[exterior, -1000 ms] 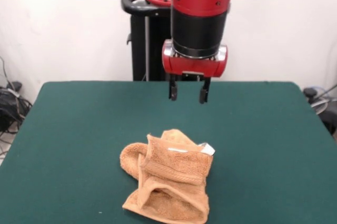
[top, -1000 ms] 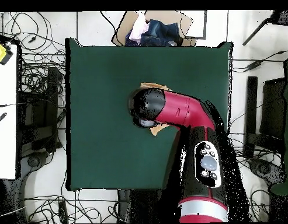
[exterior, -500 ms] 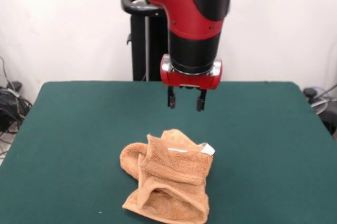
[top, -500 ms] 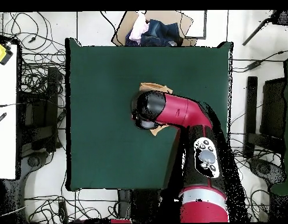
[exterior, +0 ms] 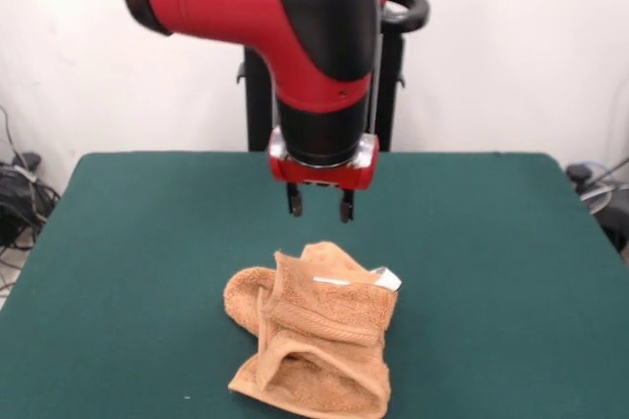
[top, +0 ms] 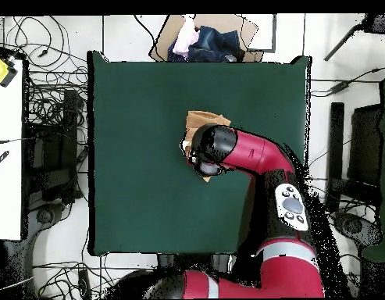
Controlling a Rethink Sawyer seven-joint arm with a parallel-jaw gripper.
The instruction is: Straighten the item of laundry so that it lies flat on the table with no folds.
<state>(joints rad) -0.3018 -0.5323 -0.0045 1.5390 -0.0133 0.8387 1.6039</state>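
Front view: crumpled towel [exterior: 316,338] lies below the claw [exterior: 319,205] (parted, empty)

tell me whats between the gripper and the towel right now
Nothing. In the front view the open gripper hangs above the crumpled towel, with only bare green table showing behind the gap. Overhead, the arm hides that stretch.

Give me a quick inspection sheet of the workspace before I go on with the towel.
Surface: green table, bare around the towel.
Job's things: towel crumpled and folded over itself, white tag showing; not flat.
Clutter: nothing seen on the table.
Gripper: gripper open, above the towel's far edge, not touching it.
Cables: tangled on the floor around the table; none on it.
Surroundings: white wall; box of cloths beyond one table edge; white side table.
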